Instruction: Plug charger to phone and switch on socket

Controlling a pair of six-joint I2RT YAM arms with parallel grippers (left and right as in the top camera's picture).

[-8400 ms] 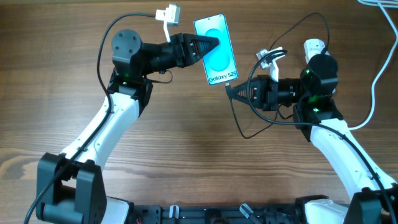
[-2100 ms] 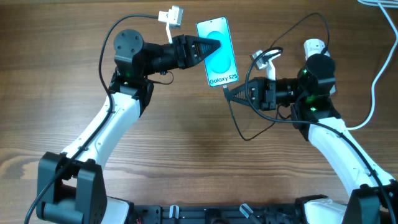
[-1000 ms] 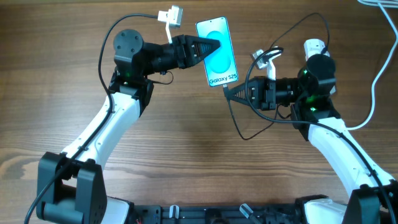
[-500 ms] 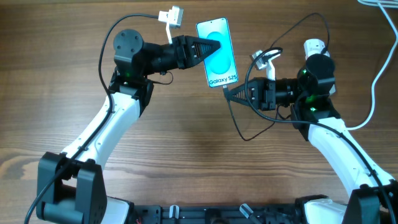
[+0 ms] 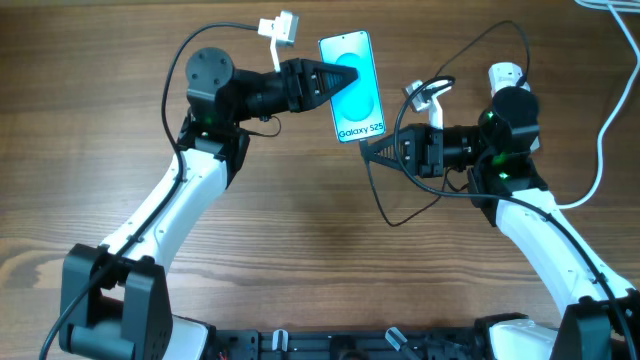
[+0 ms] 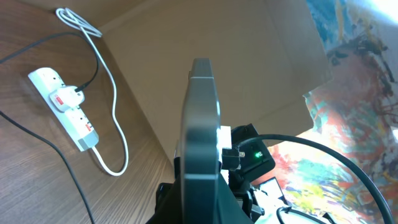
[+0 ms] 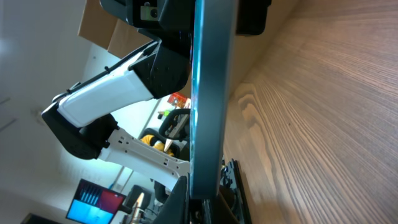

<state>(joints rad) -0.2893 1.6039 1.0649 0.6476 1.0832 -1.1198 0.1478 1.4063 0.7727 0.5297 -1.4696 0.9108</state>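
Lengthwise, the phone (image 5: 352, 85) aims its Galaxy end at the right tool (image 5: 365, 151).

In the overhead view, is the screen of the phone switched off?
No, the phone shows a bright cyan-green screen with the text "Galaxy S25" at its lower end.
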